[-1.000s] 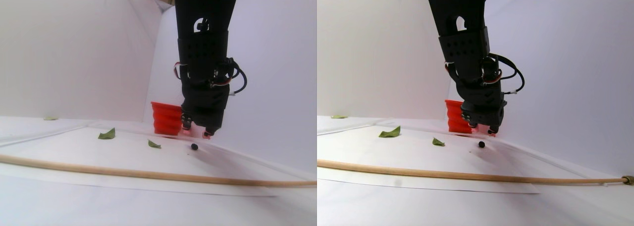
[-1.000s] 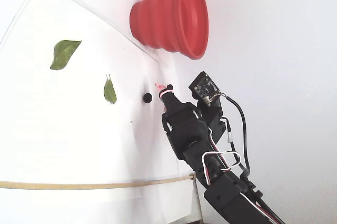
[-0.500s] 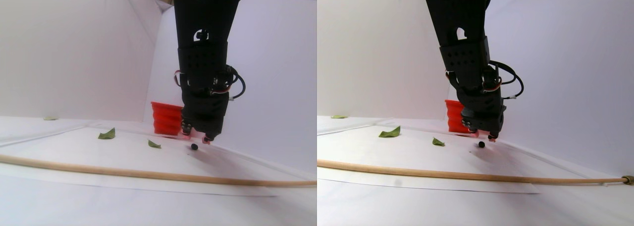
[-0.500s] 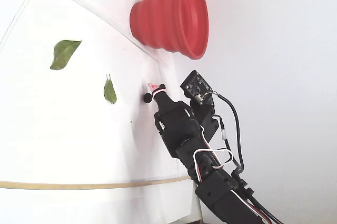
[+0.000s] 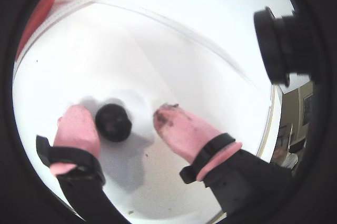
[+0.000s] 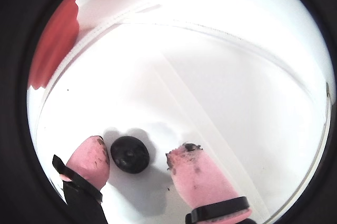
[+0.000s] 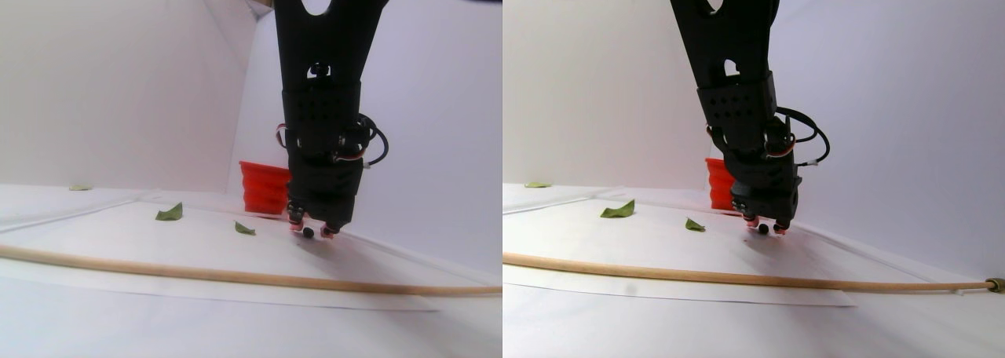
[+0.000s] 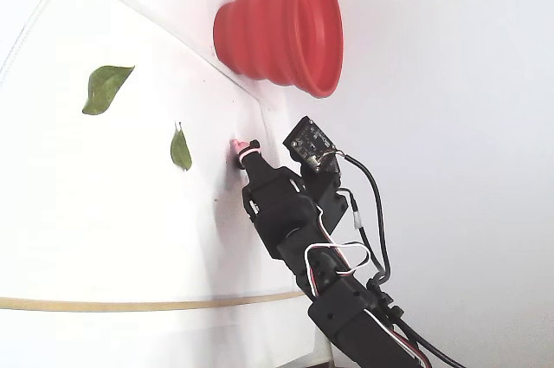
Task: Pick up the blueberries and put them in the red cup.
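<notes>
One blueberry (image 5: 112, 122), a small dark ball, lies on the white sheet between the pink fingertips of my gripper (image 5: 121, 114). In both wrist views the blueberry (image 6: 129, 154) sits close to the left finger (image 6: 90, 161), with a gap to the right one. The gripper (image 6: 139, 149) is open and down at the surface. The stereo pair view shows the gripper (image 7: 311, 230) straddling the blueberry (image 7: 308, 232). In the fixed view the gripper (image 8: 242, 147) hides the berry. The red cup (image 8: 277, 30) stands just beyond, its ribbed side showing at the left of both wrist views (image 6: 55, 45).
Two green leaves (image 8: 106, 87) (image 8: 180, 150) lie on the sheet away from the gripper. A long wooden stick (image 7: 235, 276) crosses the front of the sheet. White walls close in behind the cup, and a clear plastic strip (image 8: 130, 4) edges the sheet.
The gripper has come down and shifted over the blueberry, from beside it to straddling it. In the fixed view it now covers the berry. The cup and leaves stayed put.
</notes>
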Tool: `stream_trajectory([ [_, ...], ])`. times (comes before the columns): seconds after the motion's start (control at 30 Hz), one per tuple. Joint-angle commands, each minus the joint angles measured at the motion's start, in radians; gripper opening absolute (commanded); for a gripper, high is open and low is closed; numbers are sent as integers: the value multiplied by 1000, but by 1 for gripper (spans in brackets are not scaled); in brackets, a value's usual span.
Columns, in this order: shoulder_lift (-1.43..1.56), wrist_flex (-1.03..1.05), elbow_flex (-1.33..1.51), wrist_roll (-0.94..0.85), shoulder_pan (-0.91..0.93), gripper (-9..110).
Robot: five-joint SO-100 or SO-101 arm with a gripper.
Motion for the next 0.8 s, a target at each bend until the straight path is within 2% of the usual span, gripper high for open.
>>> stream_trajectory([
  [0.0,44,-3,-87,-5,3,22],
  [0.77,-3,-9,-98,-18,-5,20],
])
